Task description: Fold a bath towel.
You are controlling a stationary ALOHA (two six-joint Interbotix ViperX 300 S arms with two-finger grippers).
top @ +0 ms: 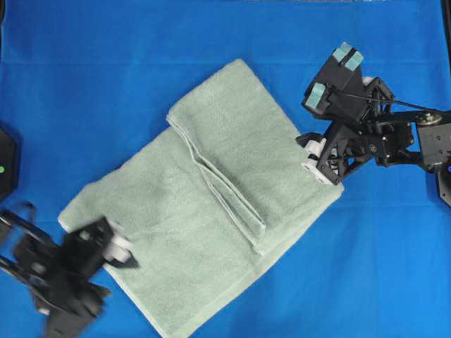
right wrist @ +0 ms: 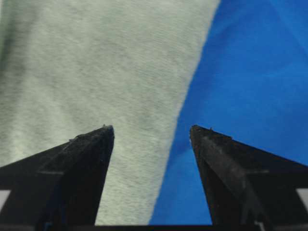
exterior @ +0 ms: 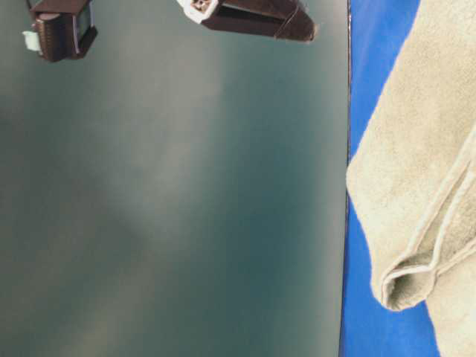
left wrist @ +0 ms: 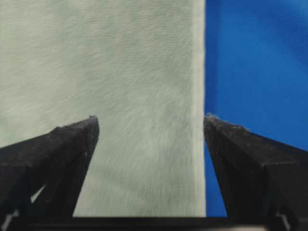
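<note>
The bath towel (top: pixel 211 211) is pale sage-green and lies slantwise on the blue cloth (top: pixel 106 84). Its upper right part is folded over onto itself in stacked layers (top: pixel 239 141). My left gripper (top: pixel 118 248) is open over the towel's lower left edge. In the left wrist view it (left wrist: pixel 150 117) straddles the towel's hemmed edge (left wrist: pixel 197 72), one finger over towel, the other over blue. My right gripper (top: pixel 311 156) is open at the towel's right corner. In its wrist view it (right wrist: pixel 150 127) spans the towel's edge (right wrist: pixel 96 62), with nothing between the jaws.
The blue cloth (right wrist: pixel 250 72) covers the whole work surface around the towel. The table-level view is turned sideways and shows a folded towel corner (exterior: pixel 405 286), a strip of blue (exterior: pixel 372 44), a grey-green backdrop and arm parts (exterior: pixel 253 16) at the top.
</note>
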